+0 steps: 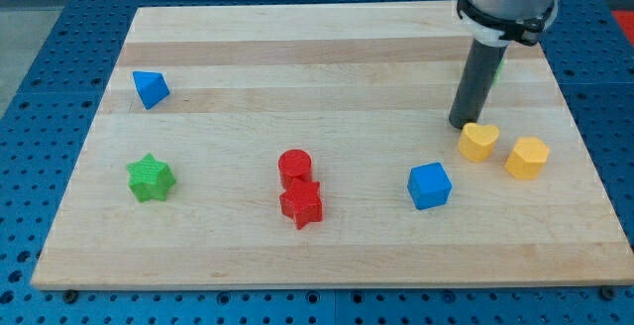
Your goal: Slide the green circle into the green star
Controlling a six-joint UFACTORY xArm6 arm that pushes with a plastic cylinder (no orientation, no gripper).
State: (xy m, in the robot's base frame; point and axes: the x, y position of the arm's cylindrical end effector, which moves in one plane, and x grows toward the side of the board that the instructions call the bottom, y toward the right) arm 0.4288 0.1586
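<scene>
The green star (pixel 151 177) lies near the board's left edge, below the middle. Of the green circle only a thin green sliver (pixel 499 64) shows, behind the right side of my dark rod near the view's top right; most of it is hidden. My tip (pixel 462 124) rests on the board just left of and above the yellow heart (pixel 478 141), close to it. The tip is far to the right of the green star.
A yellow hexagon (pixel 526 157) sits right of the heart. A blue cube (pixel 429 185) lies below my tip. A red cylinder (pixel 294 166) touches a red star (pixel 301 205) at centre bottom. A blue triangle-like block (pixel 151 88) is at upper left. The wooden board (pixel 327 38) lies on a blue perforated table.
</scene>
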